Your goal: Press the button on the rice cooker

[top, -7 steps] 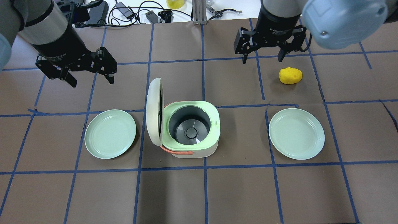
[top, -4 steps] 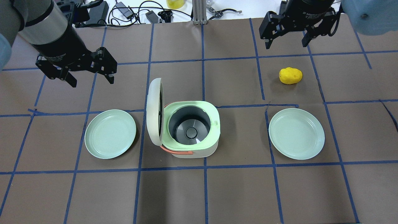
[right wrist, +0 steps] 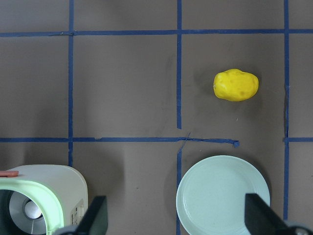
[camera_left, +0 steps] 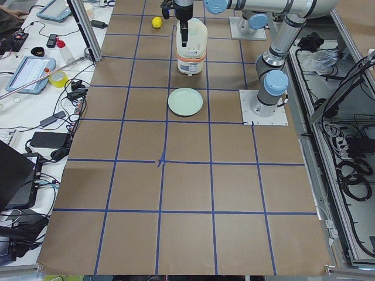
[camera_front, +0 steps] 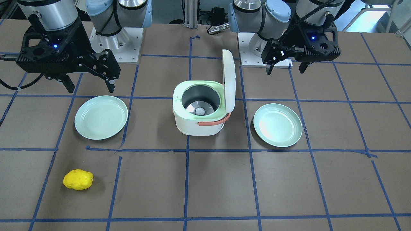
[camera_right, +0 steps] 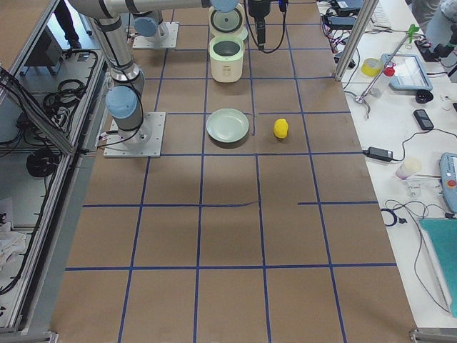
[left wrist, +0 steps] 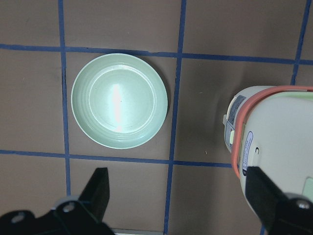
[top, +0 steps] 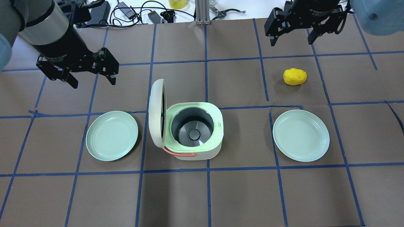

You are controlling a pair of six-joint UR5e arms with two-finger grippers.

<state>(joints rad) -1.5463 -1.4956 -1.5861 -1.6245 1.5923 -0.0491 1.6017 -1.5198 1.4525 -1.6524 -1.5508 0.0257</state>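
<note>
Hanging above the desk [top: 240,195], the left claw [top: 94,82] is spread wide, with nothing between its fingers. The cooker [top: 195,151] sits to this claw's right, well apart from it. Its lid [top: 155,113] stands upright on the side closest to the left claw, outer face turned that way, and the pot is open. The button on that face cannot be made out for sure in any view. A green plate [top: 112,135] lies below the left claw, just beside the lid.

The right claw [top: 292,43] is also spread and holds nothing, at the right side of the desk. A yellow lump [top: 294,77] lies near it, away from the robot. A second plate [top: 301,135] lies the other way, toward the robot. The cooker is well off to this claw's left.
</note>
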